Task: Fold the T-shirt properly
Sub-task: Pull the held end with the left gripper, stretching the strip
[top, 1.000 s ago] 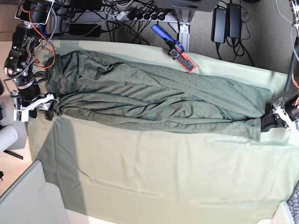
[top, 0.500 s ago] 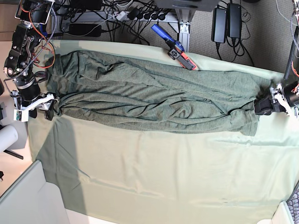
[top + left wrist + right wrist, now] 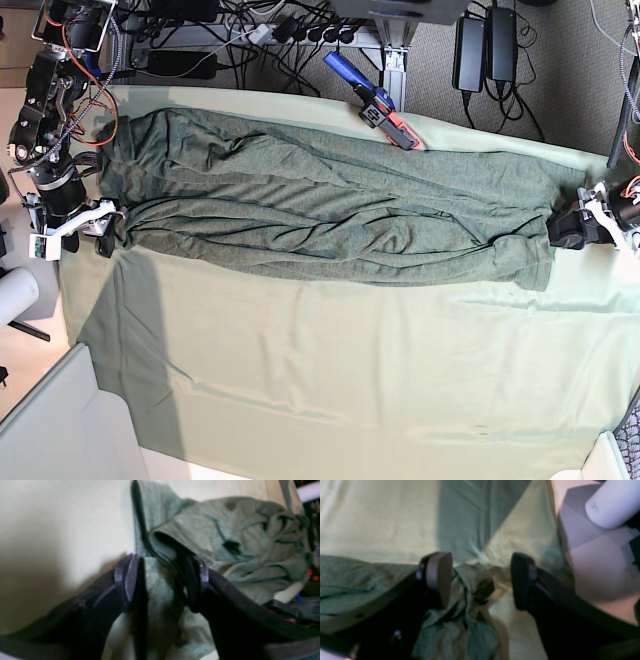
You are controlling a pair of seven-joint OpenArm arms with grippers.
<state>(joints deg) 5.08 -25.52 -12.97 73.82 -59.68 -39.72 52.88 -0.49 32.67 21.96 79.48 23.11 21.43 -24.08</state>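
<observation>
The dark olive T-shirt (image 3: 330,205) lies wrinkled and stretched lengthwise across the far half of the pale green table covering (image 3: 350,370). My left gripper (image 3: 562,232) is at the shirt's right end. In the left wrist view this gripper (image 3: 163,580) is partly open around a bunched fold of the shirt (image 3: 225,530). My right gripper (image 3: 100,228) is at the shirt's left end. In the right wrist view it (image 3: 481,580) is open, with a bunch of shirt (image 3: 470,590) lying between the jaws, against the left finger (image 3: 440,575).
A blue and orange tool (image 3: 375,100) lies at the table's far edge, just beyond the shirt. Cables and power bricks (image 3: 485,45) lie on the floor behind. A white cylinder (image 3: 15,295) stands off the left edge. A white panel (image 3: 50,430) is at the near left corner.
My left gripper has moved toward the far side, dragging the shirt's near right corner with it; that end is now narrower. The right arm has not moved.
</observation>
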